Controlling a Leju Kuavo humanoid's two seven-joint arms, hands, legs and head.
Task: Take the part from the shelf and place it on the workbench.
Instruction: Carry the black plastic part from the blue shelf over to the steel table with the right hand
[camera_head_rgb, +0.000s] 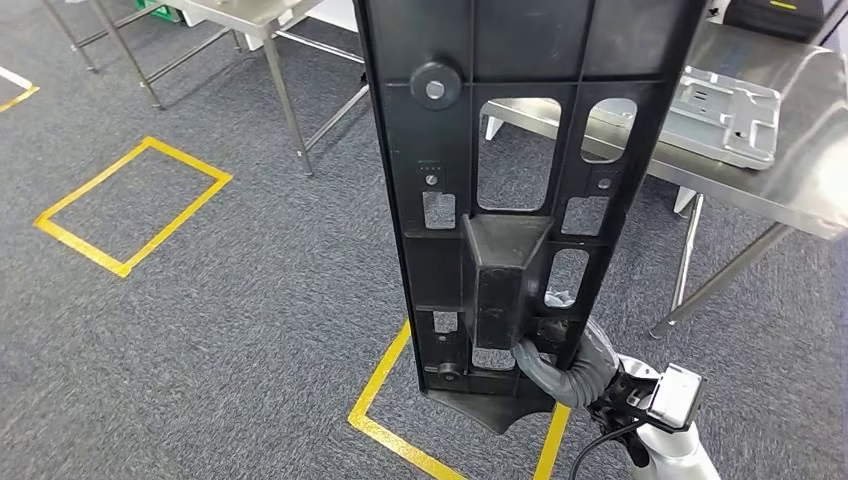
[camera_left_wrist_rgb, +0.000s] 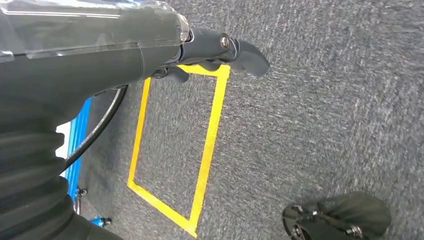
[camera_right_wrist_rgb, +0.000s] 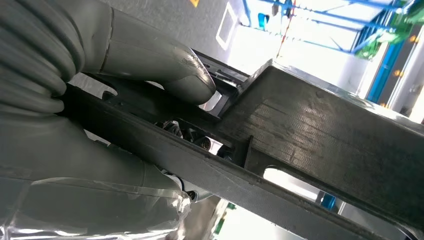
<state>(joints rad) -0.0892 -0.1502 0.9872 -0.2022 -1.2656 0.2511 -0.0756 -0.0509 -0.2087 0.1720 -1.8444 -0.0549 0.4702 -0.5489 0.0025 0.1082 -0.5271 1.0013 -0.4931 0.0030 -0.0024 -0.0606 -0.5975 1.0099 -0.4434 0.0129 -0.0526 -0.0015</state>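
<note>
So the biggest thing in your head view is the grey carpet floor (camera_head_rgb: 230, 330), running across the whole frame with yellow tape squares on it: one yellow tape square (camera_head_rgb: 132, 205) at middle left and another yellow tape outline (camera_head_rgb: 385, 400) at bottom centre, partly hidden. Next up is the black plastic part (camera_head_rgb: 520, 190), a long ribbed panel with cut-out windows and a boxy block in its middle, standing roughly upright right down the centre of the frame from the top edge to near the bottom, well above the floor. Behind it, in the upper right, you've got the stainless steel workbench (camera_head_rgb: 800, 180), and lying flat on it is a light grey moulded panel (camera_head_rgb: 725, 110). A second steel table frame (camera_head_rgb: 270, 40) sits at upper left, well apart from the workbench. Your right hand (camera_head_rgb: 565, 360) is at the lower right of centre, wrapped around the bottom end of the part; in the right wrist view the thumb (camera_right_wrist_rgb: 165, 70) presses down on one face of the panel and the fingers (camera_right_wrist_rgb: 95, 165) close around the other side, so it's a firm grip, not loose. Your left hand (camera_left_wrist_rgb: 220, 50) shows at the upper left of the left wrist view, hanging over the carpet with fingers curled in a bit and nothing in them, though you can't really tell how tightly they're closed since most of them are hidden behind the cover.
</note>
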